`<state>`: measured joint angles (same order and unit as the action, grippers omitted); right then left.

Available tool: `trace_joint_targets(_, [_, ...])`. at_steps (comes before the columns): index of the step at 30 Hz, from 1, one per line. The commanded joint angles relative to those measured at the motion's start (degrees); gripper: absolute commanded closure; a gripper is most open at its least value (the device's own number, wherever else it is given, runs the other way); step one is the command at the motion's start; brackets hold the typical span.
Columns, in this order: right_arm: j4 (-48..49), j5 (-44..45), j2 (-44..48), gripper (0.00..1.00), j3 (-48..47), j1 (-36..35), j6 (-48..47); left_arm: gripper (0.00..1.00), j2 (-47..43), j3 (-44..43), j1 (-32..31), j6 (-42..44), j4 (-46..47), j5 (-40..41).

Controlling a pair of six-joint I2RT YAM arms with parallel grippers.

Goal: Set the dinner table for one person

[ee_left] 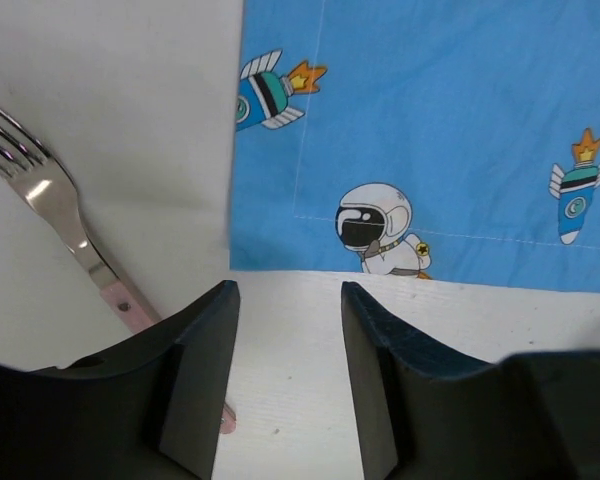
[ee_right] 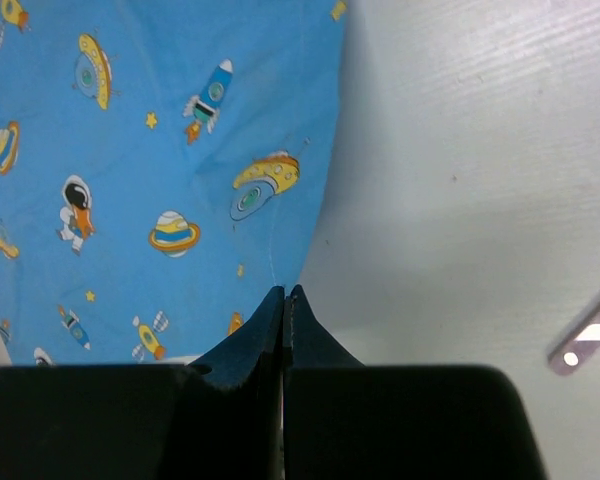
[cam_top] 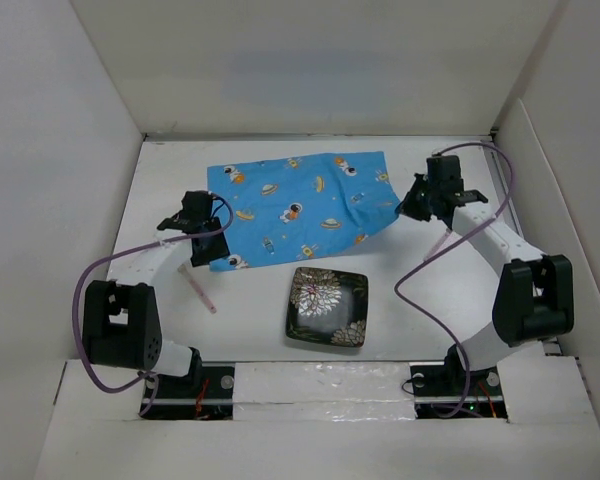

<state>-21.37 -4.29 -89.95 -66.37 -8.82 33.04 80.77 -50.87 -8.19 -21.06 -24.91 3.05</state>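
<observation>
The blue cartoon-printed placemat [cam_top: 300, 205] lies askew on the white dinner table [cam_top: 420, 320], towards the back. My right gripper [cam_top: 412, 207] is shut on the placemat's right edge, which is slightly lifted; in the right wrist view the closed gripper [ee_right: 284, 292] pinches the cloth [ee_right: 160, 150]. My left gripper [cam_top: 202, 240] is open and empty at the placemat's near-left corner; in the left wrist view the gripper [ee_left: 285, 300] hangs over bare table just short of the cloth's edge [ee_left: 430, 130]. A black floral plate [cam_top: 327, 307] sits in front of the placemat.
A pink-handled fork [cam_top: 202, 290] lies by the left arm and also shows in the left wrist view [ee_left: 55, 205]. Another pink-handled utensil [cam_top: 442, 243] lies under the right arm and shows in the right wrist view [ee_right: 590, 335]. White walls border the table.
</observation>
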Motion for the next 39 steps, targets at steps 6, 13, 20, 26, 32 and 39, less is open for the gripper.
trace_joint_targets(6, [2.38,1.39,7.24,1.0,6.69,2.92,-0.43,0.55,-1.14,2.44,0.1,-6.19,-0.14,3.8])
trace_joint_targets(13, [3.79,-1.15,8.39,1.0,8.89,3.55,-0.78,0.57,2.54,4.2,0.1,-8.82,2.66,4.16])
trace_joint_targets(20, [4.58,-3.26,8.65,1.0,9.33,3.55,-0.87,0.6,5.8,4.55,0.1,-10.58,5.57,1.87])
trace_joint_targets(26, [4.49,-3.35,8.92,1.0,8.71,3.55,-0.87,0.69,7.12,6.4,0.1,-10.76,5.92,1.52])
trace_joint_targets(32, [4.49,-4.32,8.83,1.0,8.01,3.55,-0.52,0.99,6.68,5.7,0.1,-10.76,6.01,2.22])
trace_joint_targets(39, [2.47,-5.99,10.23,1.0,4.86,3.55,0.01,1.0,1.59,-6.92,0.1,-7.69,2.85,1.7])
